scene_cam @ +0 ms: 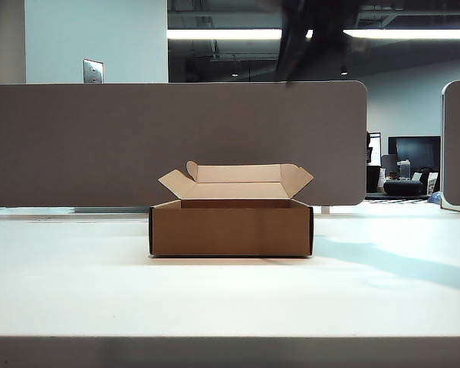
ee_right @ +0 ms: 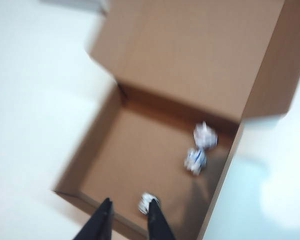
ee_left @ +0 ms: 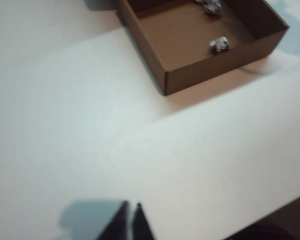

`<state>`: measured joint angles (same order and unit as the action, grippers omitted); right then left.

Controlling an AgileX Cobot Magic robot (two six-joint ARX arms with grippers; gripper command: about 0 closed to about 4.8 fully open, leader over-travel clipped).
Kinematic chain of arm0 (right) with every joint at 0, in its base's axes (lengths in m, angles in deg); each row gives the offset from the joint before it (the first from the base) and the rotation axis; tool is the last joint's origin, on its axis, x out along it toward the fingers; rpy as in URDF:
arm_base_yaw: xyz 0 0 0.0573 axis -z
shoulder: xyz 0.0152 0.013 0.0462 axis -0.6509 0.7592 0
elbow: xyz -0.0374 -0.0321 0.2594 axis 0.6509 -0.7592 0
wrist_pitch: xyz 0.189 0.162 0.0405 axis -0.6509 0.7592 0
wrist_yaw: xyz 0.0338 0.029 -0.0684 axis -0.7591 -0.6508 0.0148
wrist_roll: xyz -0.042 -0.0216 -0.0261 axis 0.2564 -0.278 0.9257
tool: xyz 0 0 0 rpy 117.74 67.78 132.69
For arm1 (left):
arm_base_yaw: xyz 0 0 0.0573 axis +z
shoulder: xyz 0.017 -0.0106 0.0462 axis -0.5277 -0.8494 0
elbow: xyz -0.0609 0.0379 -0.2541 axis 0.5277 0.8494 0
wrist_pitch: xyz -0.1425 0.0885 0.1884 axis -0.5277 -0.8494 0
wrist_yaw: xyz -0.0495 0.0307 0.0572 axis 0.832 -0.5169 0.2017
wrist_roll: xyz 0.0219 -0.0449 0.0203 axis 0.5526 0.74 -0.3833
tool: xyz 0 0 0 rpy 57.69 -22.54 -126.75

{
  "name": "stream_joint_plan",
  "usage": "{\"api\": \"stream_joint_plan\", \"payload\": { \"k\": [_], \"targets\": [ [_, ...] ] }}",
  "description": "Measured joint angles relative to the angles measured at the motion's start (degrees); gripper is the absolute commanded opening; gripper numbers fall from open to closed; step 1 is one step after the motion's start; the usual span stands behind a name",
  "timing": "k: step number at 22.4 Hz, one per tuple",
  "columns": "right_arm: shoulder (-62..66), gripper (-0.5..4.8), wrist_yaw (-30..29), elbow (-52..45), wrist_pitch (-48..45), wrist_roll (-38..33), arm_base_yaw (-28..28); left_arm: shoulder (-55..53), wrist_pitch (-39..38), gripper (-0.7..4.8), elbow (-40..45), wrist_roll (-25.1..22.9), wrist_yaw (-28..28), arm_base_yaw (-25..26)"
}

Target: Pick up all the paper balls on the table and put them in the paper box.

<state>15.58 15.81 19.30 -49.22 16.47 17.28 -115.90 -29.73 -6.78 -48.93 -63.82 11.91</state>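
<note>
A: White table (scene_cam: 230,299), grey partition (scene_cam: 176,142) behind, office ceiling lights (scene_cam: 222,34) beyond. Box (scene_cam: 230,227) sits mid-table, lid flap up at the back.

B: Arms in the exterior view?

A: Only a dark blur at the top edge; can't sort it out.

B: Left gripper?

A: Left gripper (ee_left: 131,220) is over bare table, well apart from the box (ee_left: 205,45). Its two dark tips meet with barely a slit between them. Nothing in them.

B: Right?

A: Right gripper (ee_right: 130,216) hangs above the box's near wall (ee_right: 97,200), pointing down into it. Jaws part-open, a clear gap between the tips. Picture is blurred. One ball (ee_right: 147,203) lies on the box floor right by one tip; touching or not, can't tell. It is not between the tips.

B: Other balls?

A: Two more on the box floor near the far side wall, one (ee_right: 205,135) just beside the other (ee_right: 195,160). Left wrist view shows two of the balls (ee_left: 219,45) inside too.
</note>
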Motion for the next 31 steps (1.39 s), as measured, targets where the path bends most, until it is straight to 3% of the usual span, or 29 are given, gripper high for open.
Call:
{"api": "stream_joint_plan", "payload": {
  "k": [3, 7, 10, 13, 17, 21, 26, 31],
  "targets": [
    [-5.68, 0.44, 0.33, 0.42, -0.44, 0.92, 0.0, 3.65, -0.04, 0.35, -0.02, -0.04, -2.38, 0.0],
    [-16.72, 0.43, 1.77, 0.09, 0.5, 1.99, 0.0, 14.36, 0.0, 0.34, -0.04, -0.02, -4.72, 0.0],
    [-20.72, -0.04, 3.28, 0.33, 2.64, 2.01, -0.02, 17.09, 0.24, 0.34, 0.33, -0.02, -4.57, 0.0],
    [-25.09, -0.04, 5.6, -1.14, 8.15, 2.21, 0.0, 20.81, -0.04, 0.34, 4.22, 0.0, -1.81, -0.02],
    [-39.78, -0.04, 12.87, -13.29, 9.05, 2.82, -0.02, 31.82, -0.9, 0.34, 12.24, 0.0, -0.74, -0.02],
    [-50.56, -0.04, 15.41, -24.24, 6.43, 5.55, 0.0, 39.63, 1.29, 0.34, 15.74, 0.0, -0.72, -0.02],
    [-65.02, -0.01, 15.69, -38.45, -1.31, 7.39, 0.2, 40.79, 9.25, 0.34, 17.11, -0.02, -0.39, 0.0],
    [-73.42, -0.01, 17.84, -51.63, -10.73, 8.55, 0.24, 40.52, 20.92, 0.34, 25.31, 1.11, -1.95, 0.0]
  ]
}}
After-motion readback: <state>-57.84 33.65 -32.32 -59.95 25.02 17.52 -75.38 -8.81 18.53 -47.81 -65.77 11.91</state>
